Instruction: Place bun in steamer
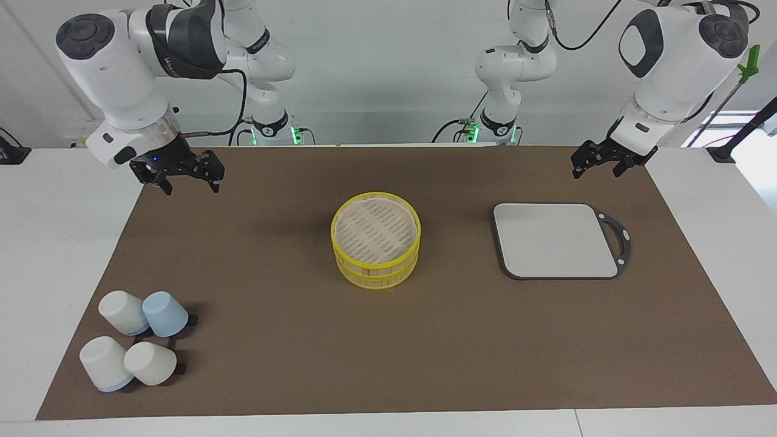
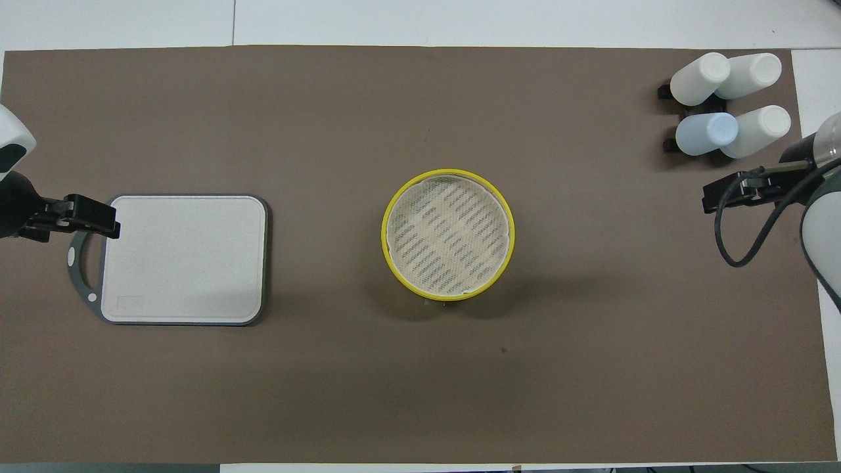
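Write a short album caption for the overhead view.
Closed steamer mid-mat, no bun visible, tray and cups aside.

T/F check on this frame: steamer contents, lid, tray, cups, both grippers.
1. The round bamboo steamer with yellow rims stands closed, with its lid on it. True.
2. A bun is visible in it. False: only the woven lid shows.
3. The flat grey square tray holds four cups. False: the tray is bare; the upturned cups stand on the brown mat.
4. The right gripper is inside the steamer. False: it hangs over the mat's edge.
5. The left gripper is open. True.
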Robot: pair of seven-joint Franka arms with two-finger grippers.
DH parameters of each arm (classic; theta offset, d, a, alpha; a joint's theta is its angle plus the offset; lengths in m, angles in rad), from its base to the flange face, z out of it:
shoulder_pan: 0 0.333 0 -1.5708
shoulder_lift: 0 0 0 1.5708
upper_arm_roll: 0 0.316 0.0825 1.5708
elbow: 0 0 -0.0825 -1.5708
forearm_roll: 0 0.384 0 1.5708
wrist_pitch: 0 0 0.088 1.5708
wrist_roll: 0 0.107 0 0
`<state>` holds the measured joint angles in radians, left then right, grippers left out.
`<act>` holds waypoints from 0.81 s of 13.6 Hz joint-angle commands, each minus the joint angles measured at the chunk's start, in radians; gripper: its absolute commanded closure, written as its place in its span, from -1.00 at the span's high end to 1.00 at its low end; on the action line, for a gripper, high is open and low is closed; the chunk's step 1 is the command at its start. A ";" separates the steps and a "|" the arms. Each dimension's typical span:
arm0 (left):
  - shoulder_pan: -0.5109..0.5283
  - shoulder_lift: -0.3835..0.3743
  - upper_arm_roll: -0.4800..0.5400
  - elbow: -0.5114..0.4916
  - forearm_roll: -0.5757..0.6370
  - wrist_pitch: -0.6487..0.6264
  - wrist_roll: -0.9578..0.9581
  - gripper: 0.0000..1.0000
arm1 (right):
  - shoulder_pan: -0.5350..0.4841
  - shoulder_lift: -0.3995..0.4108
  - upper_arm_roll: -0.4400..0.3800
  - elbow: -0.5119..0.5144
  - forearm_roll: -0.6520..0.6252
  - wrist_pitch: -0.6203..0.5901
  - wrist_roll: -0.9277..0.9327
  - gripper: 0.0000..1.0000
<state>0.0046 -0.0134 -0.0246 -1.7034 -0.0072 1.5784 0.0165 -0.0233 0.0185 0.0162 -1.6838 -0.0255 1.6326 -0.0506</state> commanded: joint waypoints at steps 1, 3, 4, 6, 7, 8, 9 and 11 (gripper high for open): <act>0.005 0.000 -0.002 0.008 0.018 0.006 -0.003 1.00 | -0.038 -0.043 0.014 -0.060 0.007 0.030 -0.008 1.00; 0.003 0.000 -0.002 0.008 0.018 0.006 -0.004 1.00 | -0.043 -0.031 0.013 -0.028 0.007 0.029 -0.017 1.00; 0.003 0.000 -0.002 0.008 0.016 0.006 -0.004 1.00 | -0.044 -0.023 0.014 -0.014 0.007 0.018 -0.017 1.00; 0.005 0.000 -0.002 0.008 0.016 0.006 -0.003 1.00 | -0.044 -0.015 0.013 0.006 0.007 -0.007 -0.017 1.00; 0.003 0.000 0.000 0.008 0.018 0.006 -0.004 1.00 | -0.044 -0.015 0.013 0.012 0.007 -0.007 -0.015 1.00; 0.003 0.000 -0.002 0.010 0.018 0.006 -0.004 1.00 | -0.044 -0.015 0.013 0.016 0.007 -0.002 -0.012 1.00; 0.003 0.000 -0.002 0.010 0.018 0.008 -0.004 1.00 | -0.046 -0.015 0.011 0.016 0.007 0.000 -0.009 1.00; 0.003 0.000 0.000 0.008 0.018 0.008 -0.003 1.00 | -0.049 -0.015 0.011 0.016 0.006 -0.002 -0.009 1.00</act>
<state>0.0047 -0.0134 -0.0238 -1.7032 -0.0072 1.5789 0.0165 -0.0484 -0.0005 0.0158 -1.6811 -0.0254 1.6438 -0.0506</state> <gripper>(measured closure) 0.000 0.000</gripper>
